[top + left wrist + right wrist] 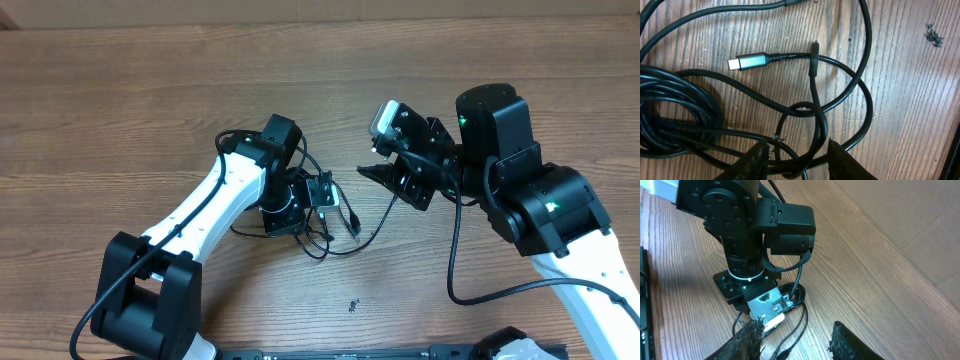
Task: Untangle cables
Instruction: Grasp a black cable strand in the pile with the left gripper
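Observation:
The cables lie as a loose tangle of thin black cords mid-table. My left gripper is low over the tangle. In the left wrist view its fingers are part open over a couple of crossing strands; a silvery USB-like plug lies on the wood beyond them. My right gripper hovers to the right of the tangle, open and empty. In the right wrist view its jaws stand wide apart over two strands with small plug ends, facing the left arm's wrist.
Wooden table all round. A small dark speck lies on the wood near the front. A black rail runs along the front edge. The right arm's thick black wire loops down at right.

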You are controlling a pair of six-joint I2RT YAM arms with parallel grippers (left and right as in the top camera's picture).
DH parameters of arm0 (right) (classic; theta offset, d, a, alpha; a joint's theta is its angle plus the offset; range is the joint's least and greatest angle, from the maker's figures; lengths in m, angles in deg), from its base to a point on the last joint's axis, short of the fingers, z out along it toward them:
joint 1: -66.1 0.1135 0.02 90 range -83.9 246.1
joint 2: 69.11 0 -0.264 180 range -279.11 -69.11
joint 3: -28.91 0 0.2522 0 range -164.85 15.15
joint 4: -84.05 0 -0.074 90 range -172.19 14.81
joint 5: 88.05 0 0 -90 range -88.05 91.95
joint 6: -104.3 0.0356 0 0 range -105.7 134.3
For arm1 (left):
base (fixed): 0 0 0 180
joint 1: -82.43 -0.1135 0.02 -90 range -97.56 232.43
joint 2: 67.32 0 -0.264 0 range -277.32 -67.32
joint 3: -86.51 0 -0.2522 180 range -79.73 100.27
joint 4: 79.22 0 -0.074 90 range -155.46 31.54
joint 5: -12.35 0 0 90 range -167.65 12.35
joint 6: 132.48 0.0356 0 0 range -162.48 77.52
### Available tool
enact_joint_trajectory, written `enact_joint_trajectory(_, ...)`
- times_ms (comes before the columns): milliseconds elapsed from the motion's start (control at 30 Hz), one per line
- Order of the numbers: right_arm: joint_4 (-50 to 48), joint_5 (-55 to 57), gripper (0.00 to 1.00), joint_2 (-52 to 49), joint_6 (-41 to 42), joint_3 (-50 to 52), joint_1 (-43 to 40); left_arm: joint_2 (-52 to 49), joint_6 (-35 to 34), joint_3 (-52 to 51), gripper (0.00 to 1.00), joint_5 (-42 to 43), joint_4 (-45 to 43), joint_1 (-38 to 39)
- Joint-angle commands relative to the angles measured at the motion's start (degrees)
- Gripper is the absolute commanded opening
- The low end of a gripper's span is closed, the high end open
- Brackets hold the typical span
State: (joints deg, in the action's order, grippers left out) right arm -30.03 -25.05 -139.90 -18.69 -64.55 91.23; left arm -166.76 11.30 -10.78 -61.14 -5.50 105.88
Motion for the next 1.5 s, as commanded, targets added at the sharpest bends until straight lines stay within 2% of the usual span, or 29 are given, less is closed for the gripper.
enact_joint_trajectory(0, -0.1, 0.0, 0.44, -0.1, 0.3, -0.2, -0.1, -0.6, 0.0, -0.2, 0.38, 0.9, 0.0, 0.3)
enact_joint_trajectory(233, 0.1, 0.0, 0.44, -0.1, 0.3, -0.2, -0.1, -0.6, 0.0, -0.2, 0.31, 0.9, -0.6, 0.7)
enact_joint_trajectory(600, 0.7, 0.0, 0.44, -0.1, 0.2, -0.2, -0.1, -0.6, 0.0, -0.3, 0.31, 0.9, -0.7, 0.5)
enact_joint_trajectory(933, 0.9, 0.0, 0.44, -0.1, 0.2, -0.2, -0.1, -0.6, 0.5, -2.4, 0.22, 0.9, -0.9, 0.5)
enact_joint_trajectory(1200, 0.9, 0.0, 0.44, -0.1, 0.2, -0.2, -0.1, -0.6, 0.5, -3.7, 0.21, 0.9, -1.6, 0.4)
enact_joint_trajectory(1267, 0.9, 0.0, 0.44, -0.1, 0.2, -0.2, -0.1, -0.6, 0.5, -3.7, 0.22, 0.9, -1.6, 0.4)
enact_joint_trajectory(1300, 0.9, 0.0, 0.44, -0.1, 0.2, -0.2, -0.1, -0.6, 0.5, -3.7, 0.28, 0.9, -1.7, 0.4)
enact_joint_trajectory(1333, 0.9, 0.0, 0.44, -0.1, 0.2, -0.2, -0.1, -0.6, 0.5, -3.7, 0.4, 0.9, -1.8, 0.4)
enact_joint_trajectory(1367, 0.9, 0.0, 0.44, -0.1, 0.2, -0.2, -0.1, -0.6, 0.5, -3.7, 0.44, 0.9, -1.9, 0.4)
enact_joint_trajectory(1400, 0.9, 0.0, 0.44, -0.1, 0.2, -0.2, -0.1, -0.6, 0.5, -3.7, 0.42, 0.9, -1.9, 0.4)
enact_joint_trajectory(1467, 0.9, 0.0, 0.44, -0.1, 0.2, -0.2, -0.1, -0.6, 0.5, -3.7, 0.29, 0.9, -1.9, 0.4)
